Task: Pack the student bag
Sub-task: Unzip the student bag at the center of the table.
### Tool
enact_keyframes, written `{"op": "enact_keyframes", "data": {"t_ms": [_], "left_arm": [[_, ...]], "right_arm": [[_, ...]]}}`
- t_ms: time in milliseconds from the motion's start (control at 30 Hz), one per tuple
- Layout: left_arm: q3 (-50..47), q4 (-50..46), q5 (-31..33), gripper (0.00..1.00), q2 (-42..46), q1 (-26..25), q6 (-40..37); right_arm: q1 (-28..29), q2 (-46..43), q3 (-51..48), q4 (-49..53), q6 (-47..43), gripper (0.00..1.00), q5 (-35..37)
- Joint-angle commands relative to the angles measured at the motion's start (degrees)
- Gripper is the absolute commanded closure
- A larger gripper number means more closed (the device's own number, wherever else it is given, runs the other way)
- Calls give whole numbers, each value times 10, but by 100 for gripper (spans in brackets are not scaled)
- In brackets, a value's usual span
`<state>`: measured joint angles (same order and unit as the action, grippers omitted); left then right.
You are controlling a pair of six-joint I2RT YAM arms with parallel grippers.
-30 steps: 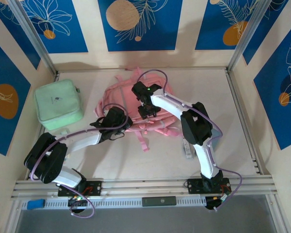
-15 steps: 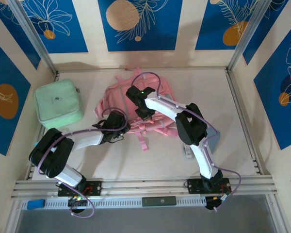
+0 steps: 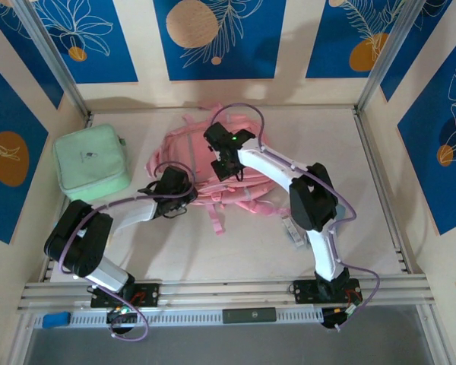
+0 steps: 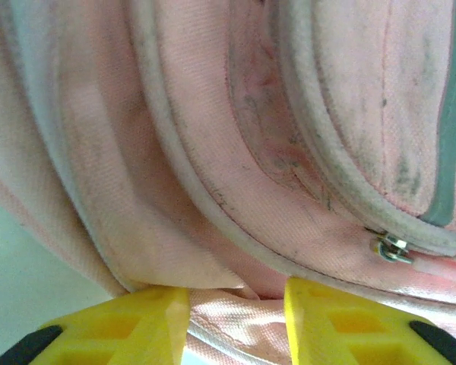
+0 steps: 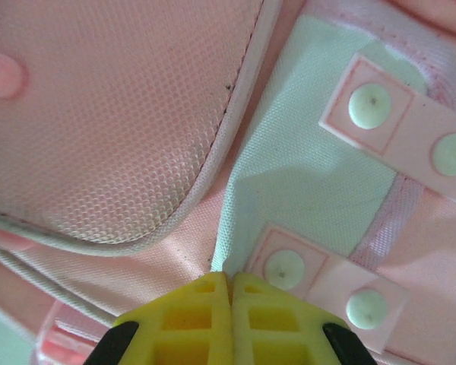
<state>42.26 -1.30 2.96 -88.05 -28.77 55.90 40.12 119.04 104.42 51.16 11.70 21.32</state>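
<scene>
We see the student bag [image 3: 186, 144] lying flat at the ctr-back of the table [image 3: 235, 255], w/ its pink straps [image 3: 215, 220] trailing toward the near edge. The mint green case [image 3: 91, 162] sits well apart on the bag's left, near the side wall. In the top view the left arm [image 3: 129, 213] comes in low from the near-left & meets the bag's near-left edge. The right arm [image 3: 270, 163] bends over from the near-right, its wrist above the bag's middle. On the left wrist cam the left gripper [image 4: 235, 323] is part-open: yellow fingers [image 4: 148, 323] apart, w/ a bunched fold of pink fabric & white piping filling the gap & lying unpinched between them. We read that as open fingers set around the bag's edge, not gripping it yet. A small metal zip pull [image 4: 391, 249] sits on the piping just above the finger on that view's right side. On the right wrist cam the right gripper [image 5: 229, 300] is fully closed, tips pressed together right at the bag, where a mint fabric panel [image 5: 304, 175] narrows to a point beside a pink mesh pad [image 5: 114, 114]. We can't tell whether any cloth is nipped btw those tips. Pink tabs w/ pale snap studs [image 5: 372, 103] cross the mint panel. A thin pale strip [image 3: 294, 232] lies on the table beside the right arm; too small to ID.
</scene>
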Motion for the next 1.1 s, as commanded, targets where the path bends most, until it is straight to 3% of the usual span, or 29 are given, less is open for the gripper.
{"op": "enact_keyframes", "data": {"t_ms": [0, 100, 200, 267, 400, 533, 700, 1067], "left_arm": [[29, -40, -13, 56, -1, 33, -69], [54, -78, -17, 53, 24, 42, -99], [51, -114, -40, 52, 84, 32, -75], [41, -127, -42, 52, 127, 7, -38], [54, -159, 22, 51, 160, -88, 19], [92, -132, 48, 53, 105, -158, 53], [143, -76, 102, 58, 20, -208, 37], [223, -78, 173, 59, -107, -216, -17]], "right_arm": [[-11, -57, -15, -6, 33, 100, -69], [-15, -59, -19, -16, 56, 100, -102], [-14, -57, -10, -13, 71, 100, -120], [-11, -61, -10, -13, 79, 100, -118], [-19, -71, -17, -20, 91, 100, -136], [-23, -81, -22, -19, 87, 100, -128], [-32, -81, -34, -30, 87, 100, -154], [-33, -65, -27, -31, 87, 100, -153]]}}
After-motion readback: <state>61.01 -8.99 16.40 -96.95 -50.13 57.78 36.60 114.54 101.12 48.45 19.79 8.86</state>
